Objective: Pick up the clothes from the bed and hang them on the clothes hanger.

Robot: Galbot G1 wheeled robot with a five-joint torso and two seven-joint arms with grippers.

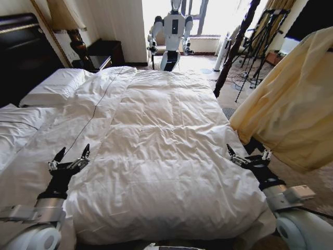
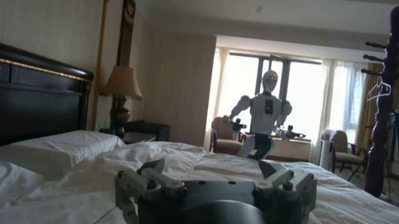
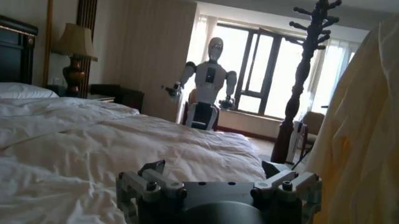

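The pale yellow clothes point(image 1: 291, 104) hang in the air to the right of the bed point(image 1: 156, 135), draped from the upper right; the right wrist view has them close by point(image 3: 365, 140). The clothes hanger hangs on the dark coat stand. My left gripper point(image 1: 68, 156) rests low over the white duvet at the bed's left front, open and holding nothing point(image 2: 212, 170). My right gripper point(image 1: 248, 154) sits at the bed's right front edge, just below the hanging clothes, open and holding nothing as well point(image 3: 213, 168).
Another white robot point(image 1: 174, 31) stands past the far end of the bed by the window. A dark coat stand point(image 3: 302, 88) and black tripods point(image 1: 260, 36) stand at the far right. Pillows point(image 1: 54, 86), a lamp and a nightstand are at the left.
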